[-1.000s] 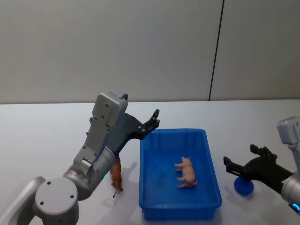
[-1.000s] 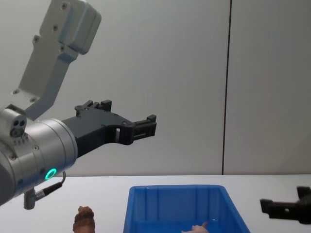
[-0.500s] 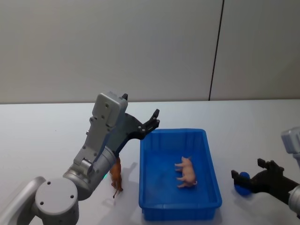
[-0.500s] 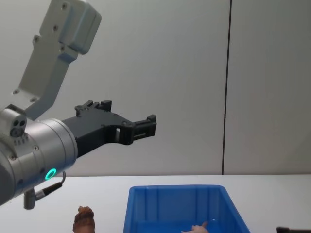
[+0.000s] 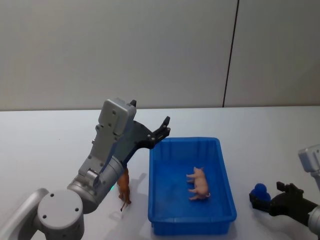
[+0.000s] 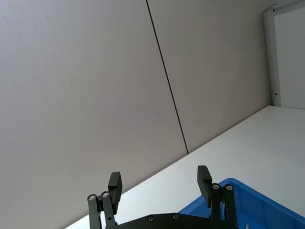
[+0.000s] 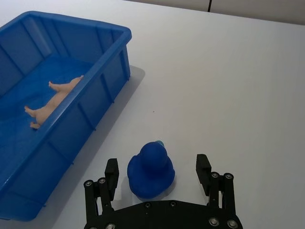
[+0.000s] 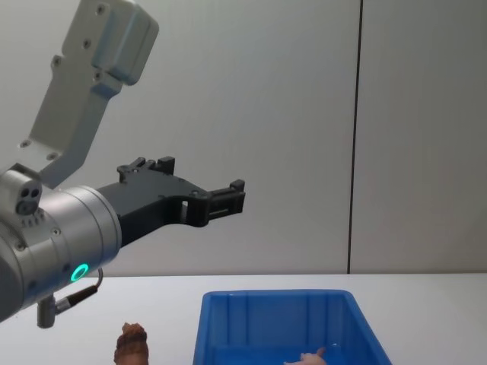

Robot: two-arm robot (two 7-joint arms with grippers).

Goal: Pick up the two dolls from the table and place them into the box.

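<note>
drawn back toward 5 o'clock, right gripper [image 5: 268,193] straddles blue doll [image 7: 150,169], released; pink doll [image 5: 199,183] lies in box [image 5: 192,220]; left gripper [image 5: 165,126] hovers released at box's 11 o'clock.

Left arm [image 8: 61,236] silver-grey round links; boxy pale-grey wrist housing [image 8: 99,46] with small screw holes; green ring light [image 8: 78,272] on the joint; thin grey cable [image 8: 76,298] beside it; left pincer [image 6: 159,179] matte black, flat fingers [image 6: 115,183], silver screws at hinges; right pincer [image 7: 157,164] same black build, silver screws; right arm [image 5: 311,156] pale-grey housing too.
</note>
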